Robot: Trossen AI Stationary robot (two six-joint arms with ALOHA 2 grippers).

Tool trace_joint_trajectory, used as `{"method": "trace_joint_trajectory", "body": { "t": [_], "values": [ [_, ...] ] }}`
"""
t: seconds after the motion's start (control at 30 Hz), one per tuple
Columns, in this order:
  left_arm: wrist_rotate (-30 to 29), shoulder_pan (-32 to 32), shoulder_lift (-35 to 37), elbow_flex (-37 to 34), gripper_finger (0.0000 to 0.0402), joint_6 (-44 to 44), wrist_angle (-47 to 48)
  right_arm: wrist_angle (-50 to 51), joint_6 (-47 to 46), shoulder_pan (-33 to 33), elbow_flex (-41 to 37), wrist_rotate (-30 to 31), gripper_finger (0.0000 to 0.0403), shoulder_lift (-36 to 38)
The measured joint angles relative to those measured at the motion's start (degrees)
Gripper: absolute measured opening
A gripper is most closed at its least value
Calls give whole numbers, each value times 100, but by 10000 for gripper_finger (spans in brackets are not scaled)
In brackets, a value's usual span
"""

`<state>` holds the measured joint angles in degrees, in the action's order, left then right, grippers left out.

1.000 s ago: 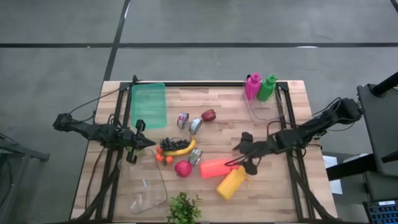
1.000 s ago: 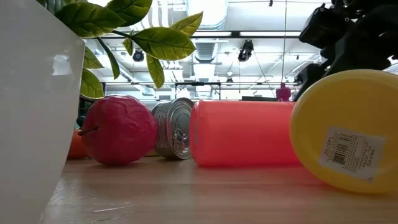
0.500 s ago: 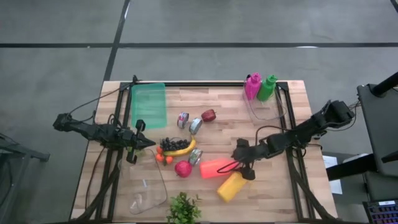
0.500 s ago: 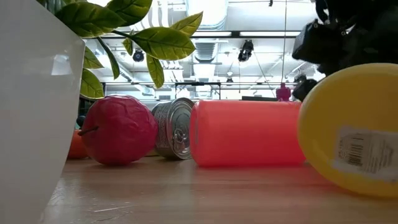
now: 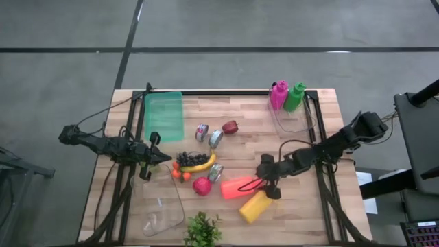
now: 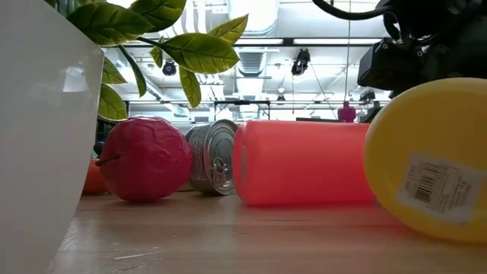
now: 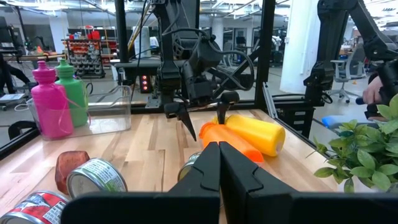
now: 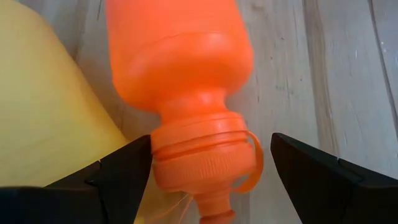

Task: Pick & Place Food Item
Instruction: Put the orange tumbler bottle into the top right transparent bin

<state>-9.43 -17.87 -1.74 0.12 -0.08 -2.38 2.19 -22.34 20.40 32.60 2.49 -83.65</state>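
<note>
The orange bottle point(image 5: 236, 186) lies on its side on the table, cap end toward the table's right; the yellow bottle point(image 5: 254, 206) lies just near of it. My right gripper point(image 5: 266, 180) is open over the orange bottle's cap end. In the right wrist view its fingers point(image 8: 124, 171) stand on either side of the cap point(image 8: 202, 155). My left gripper point(image 5: 164, 159) is shut and waits at the table's left, beside the banana and grapes point(image 5: 195, 163). My right gripper comes from the table's right with its open fingers on either side of the orange bottle's cap point(image 8: 202, 155). One finger point(image 8: 124, 171) lies close along the yellow bottle point(image 8: 50, 112) and the cap's edge; whether it touches either, I cannot tell.
A red fruit point(image 5: 202, 186), a can point(image 5: 215, 171) and small oranges point(image 5: 180, 173) lie left of the orange bottle. Farther off are two cans point(image 5: 208, 134), an apple point(image 5: 230, 127), a green tray point(image 5: 164, 115), pink and green bottles point(image 5: 287, 96), a potted plant point(image 5: 202, 230).
My right gripper has moved toward the near edge, down over the orange bottle's cap end, staying open. The yellow bottle has slid a little toward the near edge.
</note>
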Motion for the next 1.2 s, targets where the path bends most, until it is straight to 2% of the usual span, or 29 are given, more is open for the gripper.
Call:
{"method": "trace_joint_trajectory", "body": {
  "t": [0.3,0.57,0.67,0.77,1.0,1.2],
  "values": [
    [-1,0,0,-1,0,0,0,-99,146,0,0,55,319,-49],
    [0,-2,0,0,0,0,0,-100,288,-2,0,91,232,-53],
    [-1,-2,0,-1,0,0,-1,-100,288,-2,0,89,211,-53],
    [0,-2,0,0,0,0,0,-100,287,-2,0,89,211,-55],
    [0,-1,0,-2,0,0,0,-108,288,-2,0,89,240,-55],
    [0,-2,0,0,0,0,0,-106,287,-2,-2,89,216,-55]
  ]
}}
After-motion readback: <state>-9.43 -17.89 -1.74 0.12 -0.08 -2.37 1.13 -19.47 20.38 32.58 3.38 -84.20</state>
